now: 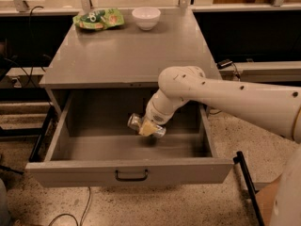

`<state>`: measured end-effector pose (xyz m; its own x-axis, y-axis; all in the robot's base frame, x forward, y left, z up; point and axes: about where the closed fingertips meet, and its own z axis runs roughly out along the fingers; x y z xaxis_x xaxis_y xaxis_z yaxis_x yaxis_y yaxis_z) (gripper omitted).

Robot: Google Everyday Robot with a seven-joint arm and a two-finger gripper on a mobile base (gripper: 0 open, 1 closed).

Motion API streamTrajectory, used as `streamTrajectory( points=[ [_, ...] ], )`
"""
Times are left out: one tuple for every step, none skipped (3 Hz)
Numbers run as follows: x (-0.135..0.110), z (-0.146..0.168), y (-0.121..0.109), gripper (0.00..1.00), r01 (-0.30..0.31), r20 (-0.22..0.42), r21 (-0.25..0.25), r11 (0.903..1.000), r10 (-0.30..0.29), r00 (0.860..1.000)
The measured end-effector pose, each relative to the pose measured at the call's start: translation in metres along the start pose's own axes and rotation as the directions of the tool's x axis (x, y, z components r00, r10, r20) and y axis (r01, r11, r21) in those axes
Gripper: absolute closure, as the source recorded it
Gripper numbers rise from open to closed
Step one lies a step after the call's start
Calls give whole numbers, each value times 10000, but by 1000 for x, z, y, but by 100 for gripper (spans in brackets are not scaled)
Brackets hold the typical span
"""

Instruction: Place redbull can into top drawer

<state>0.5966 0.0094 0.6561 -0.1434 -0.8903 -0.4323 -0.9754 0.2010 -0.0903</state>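
Note:
The top drawer (129, 172) is pulled wide open below the grey cabinet top, its dark curved handle (131, 175) at the centre of the front panel. My gripper (146, 127) reaches down into the drawer from the right and is opening to let go of the redbull can (136, 122). The can lies on its side, its shiny round end pointing left. It is being let go a little above the drawer floor, near the middle of the drawer.
A green snack bag (98, 19) and a white bowl (146, 17) sit at the back of the cabinet top (127, 55). A dark frame post (244, 178) stands right of the drawer. Cables lie on the floor at the left.

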Motion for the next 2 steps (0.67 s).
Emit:
streamTrajectory(
  points=[
    [1, 5, 0, 11, -287, 176, 32, 9996, 286, 9994],
    [9, -3, 2, 0, -468, 338, 132, 9988, 463, 9984]
  ],
)
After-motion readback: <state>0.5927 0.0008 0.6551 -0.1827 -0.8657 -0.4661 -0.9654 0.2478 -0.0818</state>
